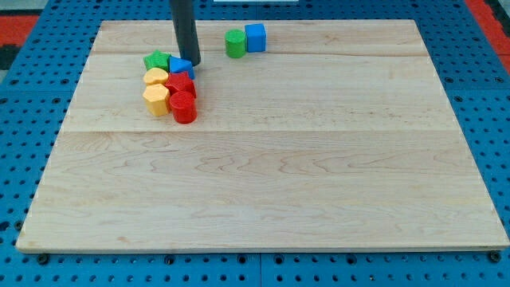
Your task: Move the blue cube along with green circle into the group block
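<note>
The pale wooden tabletop (319, 175) lies on a blue perforated base (494, 96). The blue cube (255, 37) touches the green circle (235, 44) near the view's top, apart from the group (170, 86) of green, blue, yellow and red blocks at left. The gripper shows; the tip (192, 63) touches the group's blue block (181, 67).

No readable text, label or number appears on anything here.

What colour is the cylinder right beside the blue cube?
Green: the green cylinder touches the blue cube in the camera view.
</note>
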